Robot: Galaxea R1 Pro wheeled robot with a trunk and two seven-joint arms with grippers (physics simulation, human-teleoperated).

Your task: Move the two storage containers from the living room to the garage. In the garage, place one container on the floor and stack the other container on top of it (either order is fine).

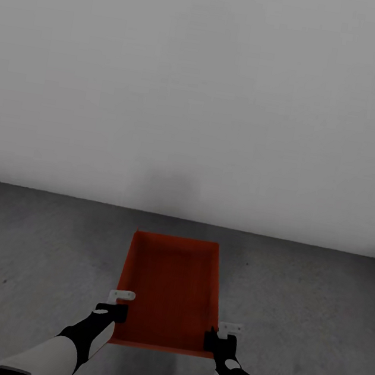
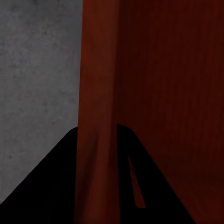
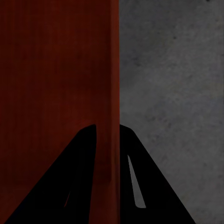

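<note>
- The orange-red storage container sits low over the dark grey concrete floor, just short of the pale grey wall. Whether it rests on the floor or hangs just above, I can't tell.
- The left gripper pinches the container's left wall near the corner nearest the robot; its wrist camera shows the thin wall running between two dark fingers, closed onto it.
- The right gripper does the same on the opposite wall, fingers clamped on either side.
- Holding both side walls likely keeps the box level, the sensible way to set it down flat.
- I see one container here; the second would go on top of it later.
</note>
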